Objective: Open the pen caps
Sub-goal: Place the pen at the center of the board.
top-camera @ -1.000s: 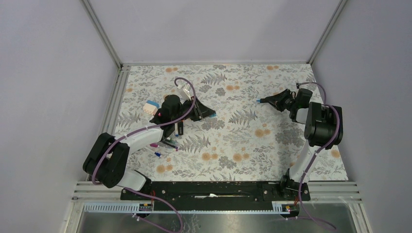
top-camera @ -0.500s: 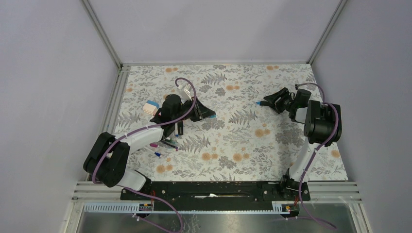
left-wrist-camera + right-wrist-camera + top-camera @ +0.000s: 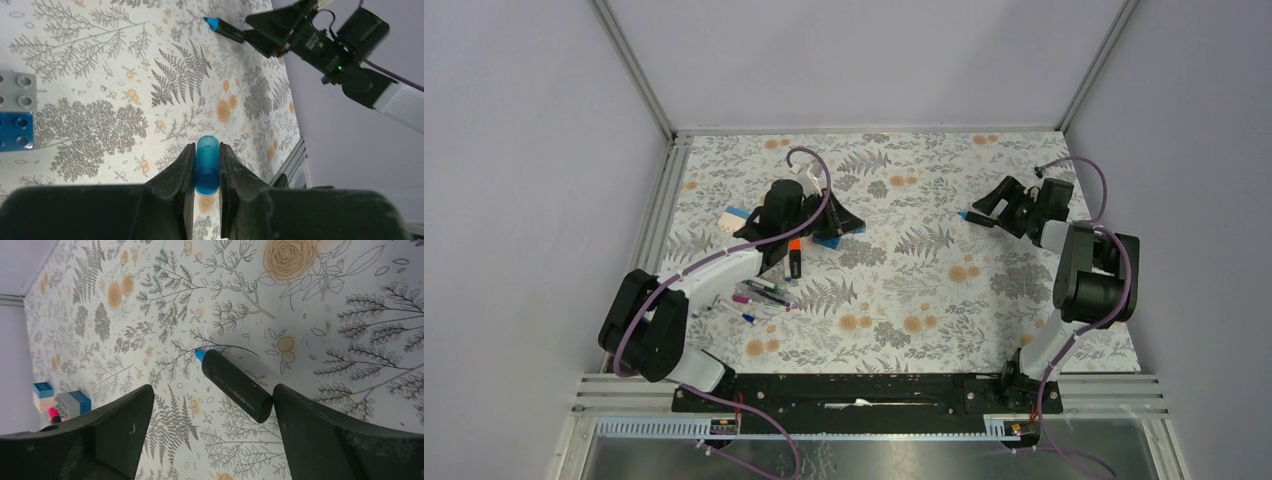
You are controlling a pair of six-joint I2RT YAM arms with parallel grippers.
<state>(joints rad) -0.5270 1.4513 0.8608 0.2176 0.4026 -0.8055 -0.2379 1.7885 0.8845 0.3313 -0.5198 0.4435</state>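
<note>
Blue cap pinched in the nearly shut left tool, over the left-centre of the bench, near a blue-grey block. Right tool jaws wide, holding nothing. Dark marker, blue tip, lies on the bench between them, toward the right edge. Bench middle open. Loose pens and an orange highlighter by the left arm.

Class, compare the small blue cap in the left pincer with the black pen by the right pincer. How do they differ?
The translucent blue plastic cap is clamped in the shut left pincer; the black blue-tipped pen barrel lies free between the fingers of the open right pincer. The cap is a short stub; the barrel is clearly longer. Both are cylindrical and carry blue.
</note>
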